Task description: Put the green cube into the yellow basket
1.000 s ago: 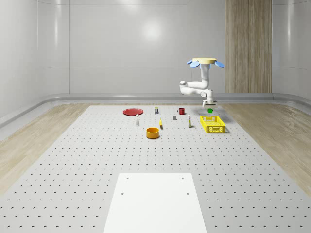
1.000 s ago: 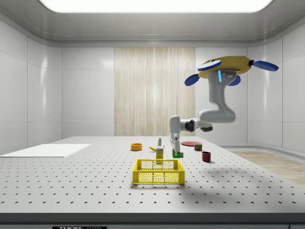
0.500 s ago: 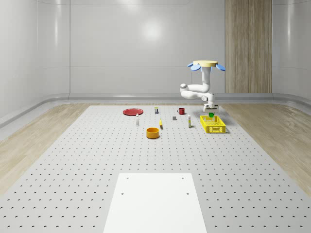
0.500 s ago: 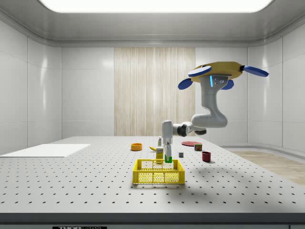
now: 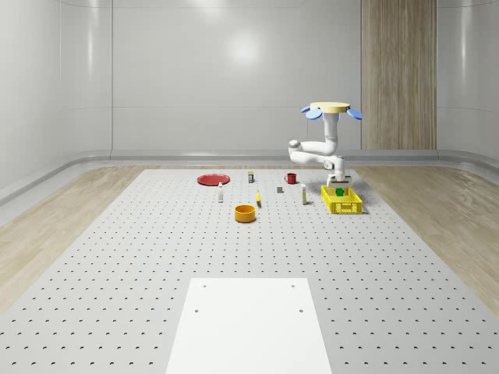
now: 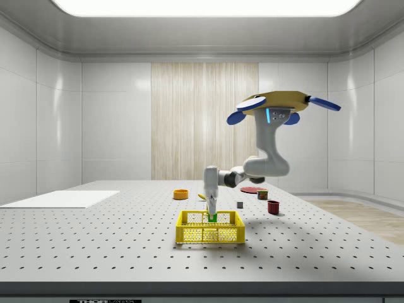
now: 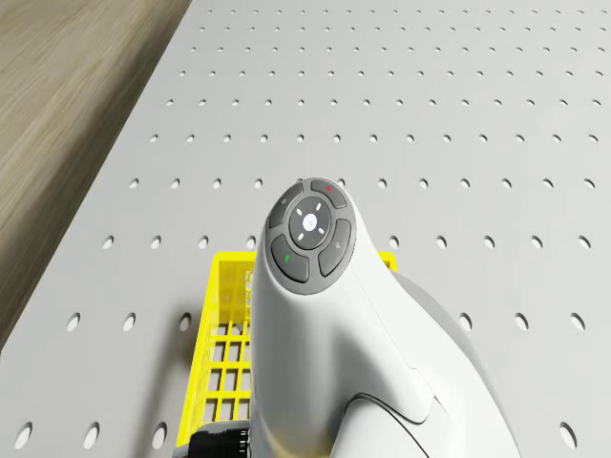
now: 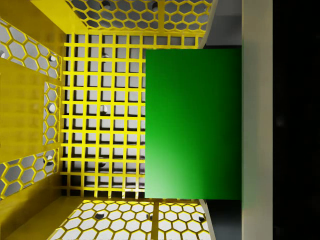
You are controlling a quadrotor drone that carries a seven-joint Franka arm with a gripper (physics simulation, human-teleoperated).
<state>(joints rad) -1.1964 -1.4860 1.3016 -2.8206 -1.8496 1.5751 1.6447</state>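
Note:
The green cube (image 8: 192, 122) is held between my fingers (image 8: 225, 25) well above the mesh floor of the yellow basket (image 8: 100, 120). In the side view my gripper (image 6: 211, 213) reaches down to the yellow basket (image 6: 210, 235), with the green cube (image 6: 213, 218) at about rim height. The whole-scene view has the cube (image 5: 339, 191) at the basket's rim under the gripper (image 5: 338, 187). The drone (image 6: 278, 102) hovers above and to the side view's right of the basket, its arm bent down. In the drone view the arm's wrist (image 7: 310, 239) hangs over the basket (image 7: 221, 324).
On the perforated table stand an orange bowl (image 5: 245, 213), a red plate (image 5: 212, 179), a red mug (image 5: 291, 178) and small bottles and boxes (image 5: 302, 199) to the whole-scene view's left of the basket. A white sheet (image 5: 249, 323) lies at the near edge.
The drone has shifted toward the side view's left and the arm has come down, bringing the green cube from beside the basket to its rim.

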